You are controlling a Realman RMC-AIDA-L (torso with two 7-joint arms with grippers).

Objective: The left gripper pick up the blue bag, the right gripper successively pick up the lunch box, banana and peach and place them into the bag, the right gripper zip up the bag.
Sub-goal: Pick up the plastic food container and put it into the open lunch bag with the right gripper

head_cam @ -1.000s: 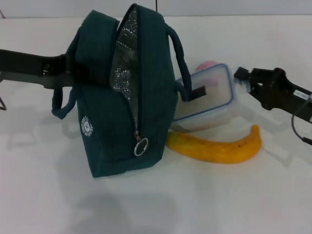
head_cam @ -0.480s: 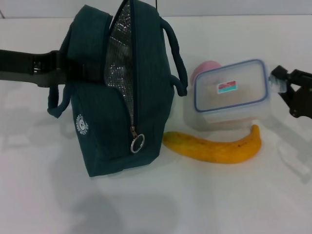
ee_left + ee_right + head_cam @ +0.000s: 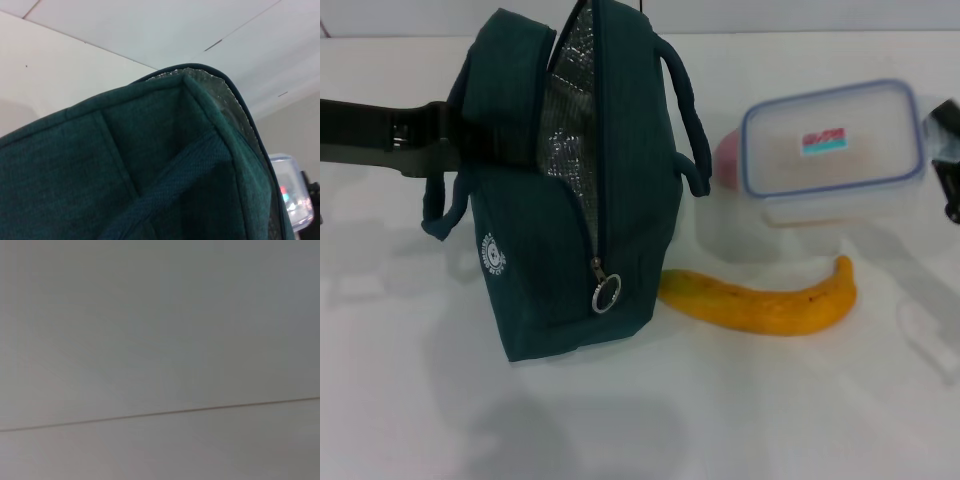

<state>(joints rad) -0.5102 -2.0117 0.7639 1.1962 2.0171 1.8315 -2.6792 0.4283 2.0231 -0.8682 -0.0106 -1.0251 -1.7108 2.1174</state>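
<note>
My left gripper (image 3: 435, 150) has its jaws clamped on the bag (image 3: 570, 190), gaping upright on the desk (image 3: 740, 410). My right gripper (image 3: 945, 160) grips the raised box (image 3: 832, 150); next I swing it over the opening.

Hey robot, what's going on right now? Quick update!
Left gripper holds the blue bag upright, unzipped. Right gripper has the lunch box lifted. Banana and peach wait on the table.

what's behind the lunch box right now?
A pink peach peeks out past the raised lunch box; most of it is covered. The right pincer holds the box's far end.
</note>
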